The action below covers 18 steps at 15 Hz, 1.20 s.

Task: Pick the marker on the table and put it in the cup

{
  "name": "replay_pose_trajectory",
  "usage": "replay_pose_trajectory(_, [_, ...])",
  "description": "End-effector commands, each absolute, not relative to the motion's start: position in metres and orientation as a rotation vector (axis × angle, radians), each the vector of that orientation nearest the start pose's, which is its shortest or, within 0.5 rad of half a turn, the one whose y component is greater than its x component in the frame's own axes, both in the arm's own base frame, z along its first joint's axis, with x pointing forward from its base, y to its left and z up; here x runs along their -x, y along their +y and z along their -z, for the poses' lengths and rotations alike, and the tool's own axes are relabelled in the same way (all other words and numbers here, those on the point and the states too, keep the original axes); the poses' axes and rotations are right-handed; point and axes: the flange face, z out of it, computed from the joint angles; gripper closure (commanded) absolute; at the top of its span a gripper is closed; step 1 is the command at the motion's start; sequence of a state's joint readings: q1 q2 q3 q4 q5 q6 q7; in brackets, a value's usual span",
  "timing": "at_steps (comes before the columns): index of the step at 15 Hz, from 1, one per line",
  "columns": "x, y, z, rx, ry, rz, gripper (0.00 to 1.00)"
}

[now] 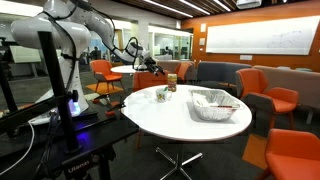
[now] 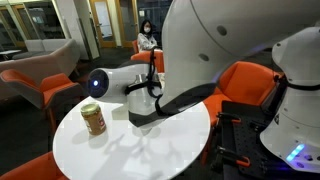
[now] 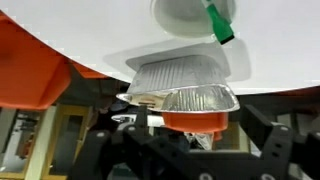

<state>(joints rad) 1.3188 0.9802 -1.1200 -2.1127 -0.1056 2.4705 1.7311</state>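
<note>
The wrist view stands upside down. In it the small white cup (image 3: 190, 12) is on the white table (image 3: 90, 45), with the green marker (image 3: 219, 22) leaning at its rim, apparently inside it. My gripper (image 3: 195, 150) is open and empty, its dark fingers wide apart, drawn back from the cup. In an exterior view the gripper (image 1: 152, 64) hovers above the far side of the table (image 1: 160, 115), over the cup (image 1: 163, 94). In an exterior view the arm (image 2: 170, 95) hides the cup and marker.
A silvery foil basket (image 1: 213, 104) sits on the table's right part and also shows in the wrist view (image 3: 185, 92). An amber-brown jar (image 1: 171, 80) stands near the cup and shows in an exterior view (image 2: 93, 118). Orange chairs (image 1: 300, 150) ring the table.
</note>
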Motion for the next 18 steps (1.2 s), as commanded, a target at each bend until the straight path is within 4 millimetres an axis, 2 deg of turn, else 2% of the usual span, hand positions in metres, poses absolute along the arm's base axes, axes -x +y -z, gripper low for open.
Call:
replay_pose_trajectory(1, [-0.546,0.101,-0.213,-2.030,-1.443,-0.803,0.00])
replay_pose_trajectory(8, [-0.525,0.095,-0.245,-2.273,-1.436,-0.585,0.00])
replay_pose_trajectory(13, [-0.512,0.091,-0.256,-2.478,-1.311,-0.642,0.00])
replay_pose_trajectory(18, [-0.501,0.075,-0.254,-2.510,-1.299,-0.628,0.00])
